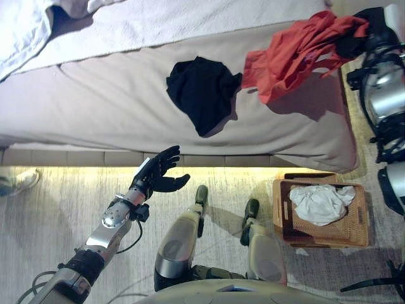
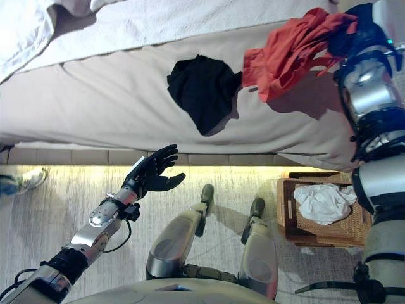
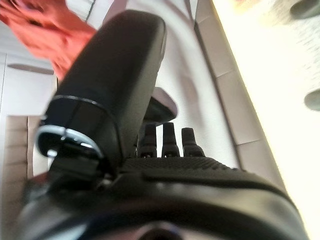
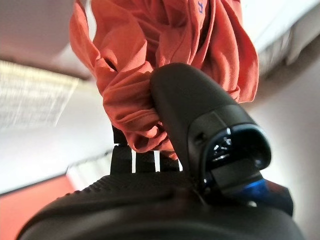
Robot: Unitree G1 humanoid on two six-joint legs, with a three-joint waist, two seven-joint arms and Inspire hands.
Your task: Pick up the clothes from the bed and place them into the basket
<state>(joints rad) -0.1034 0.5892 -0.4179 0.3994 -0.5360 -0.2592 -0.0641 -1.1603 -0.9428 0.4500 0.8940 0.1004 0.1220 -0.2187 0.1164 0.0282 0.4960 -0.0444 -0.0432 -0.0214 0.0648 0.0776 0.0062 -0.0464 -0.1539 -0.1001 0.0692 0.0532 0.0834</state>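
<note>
A red-orange garment hangs bunched from my right hand, lifted above the right end of the bed. In the right wrist view the thumb and fingers are curled round the red cloth. A black garment lies crumpled on the beige cover near the bed's middle. My left hand hovers open and empty over the floor just in front of the bed's front edge; its straight fingers also show in the left wrist view. The wicker basket stands on the floor at the right with a white garment in it.
A white duvet lies bunched at the bed's far left. A person's shoe shows on the floor at the left edge. The bed's lit front edge runs across the view, with pale carpet in front of it.
</note>
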